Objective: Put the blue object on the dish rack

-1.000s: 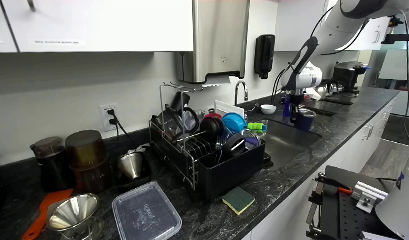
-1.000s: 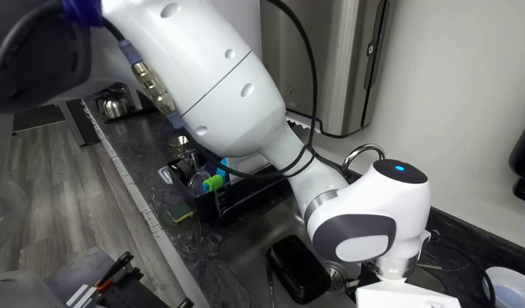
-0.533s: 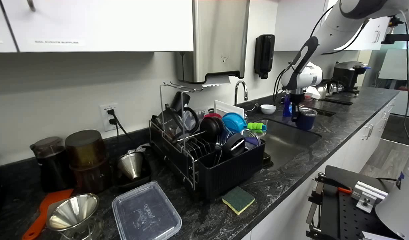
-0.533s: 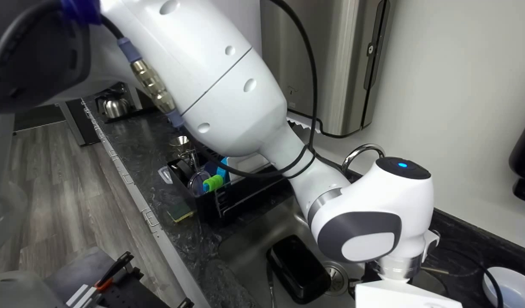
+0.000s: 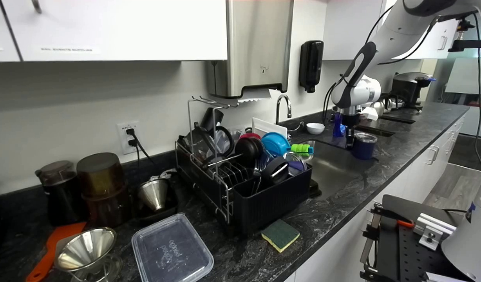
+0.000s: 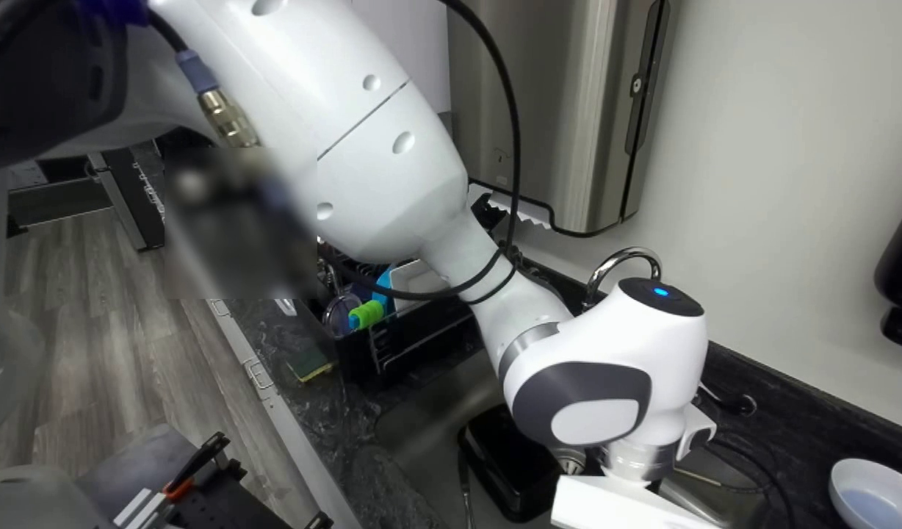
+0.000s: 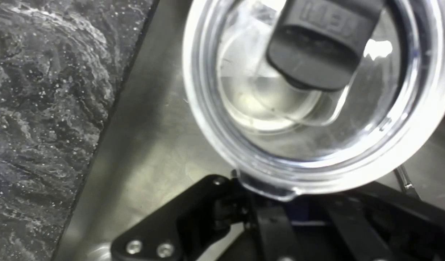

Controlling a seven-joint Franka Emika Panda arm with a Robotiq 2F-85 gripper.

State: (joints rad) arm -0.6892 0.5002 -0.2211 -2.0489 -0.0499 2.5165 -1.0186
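Gripper (image 5: 349, 142) clamps a clear-lidded navy mug (image 5: 364, 149), right of an exterior view.
It hangs roughly upright at the gripper's right, above the sink (image 5: 334, 169); its lid (image 7: 315, 72) fills the wrist view's upper right. The dish rack (image 5: 270, 205) stands mid-frame, well apart.

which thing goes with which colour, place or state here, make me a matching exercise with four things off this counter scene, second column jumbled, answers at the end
Things
1. mug
2. dish rack
3. sponge
4. bowl near the sink

Colour, place or state
a. green and yellow, lying flat
b. white, on the counter
c. black, loaded with dishes
d. dark blue, held by the gripper

Right pairs
1-d, 2-c, 3-a, 4-b
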